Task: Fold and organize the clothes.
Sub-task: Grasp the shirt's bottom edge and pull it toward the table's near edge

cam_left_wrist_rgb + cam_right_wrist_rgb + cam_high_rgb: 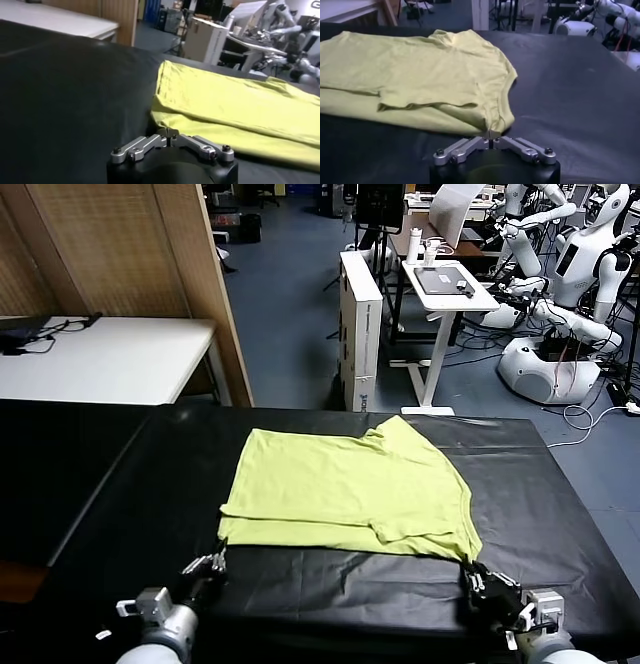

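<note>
T-shirt lies half-folded on the black worktop, left tool and right tool clamped on thin near corners, which could slip out if lifted unevenly.

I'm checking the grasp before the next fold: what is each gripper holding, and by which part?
Both are shut on the T-shirt: the left gripper pinches its near left corner, the right gripper its near right corner.
</note>
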